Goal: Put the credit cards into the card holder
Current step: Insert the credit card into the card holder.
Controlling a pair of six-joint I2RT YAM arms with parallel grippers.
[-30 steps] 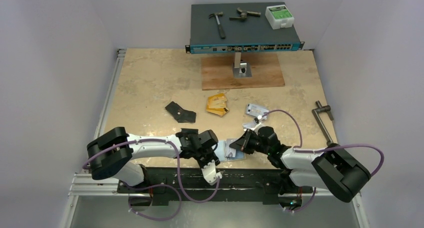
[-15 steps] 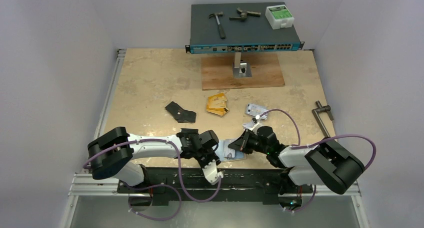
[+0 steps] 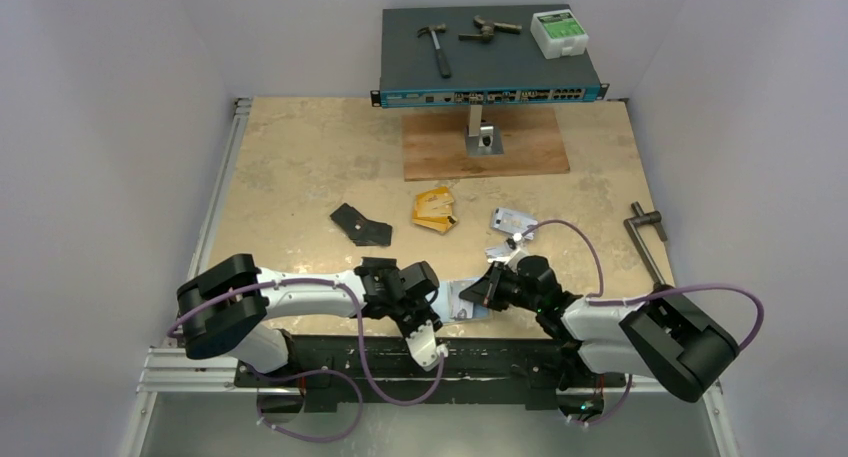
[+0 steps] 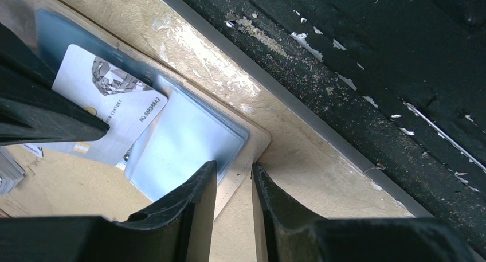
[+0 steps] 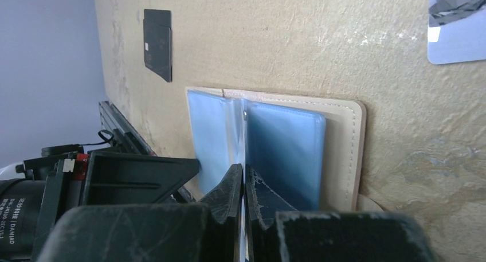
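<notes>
- The card holder lies open on the counter, at the near edge, between the two hands. Its light-blue inner pockets face up inside a pale tan border.
- The left hand reaches in from the left and is partly closed. The wrist view shows a tan corner of the holder between its fingers.
- The right hand comes in from the right, low over the holder, with its fingers pressed together. They nip a thin silvery card.
- That card bears a grey emblem and printed numbers. It lies slanted over the blue pockets, with one corner over the middle fold.
- A small stack of orange cards sits farther out on the counter, left of centre.
- More silvery cards lie to the right of the orange ones, and one of them is closer to the right hand.
- A few black cards lie fanned out, left of the orange cards and well apart from the holder.
- At the far side, a network switch stands raised on a post above a wooden board. A hammer lies on top of the switch.
</notes>
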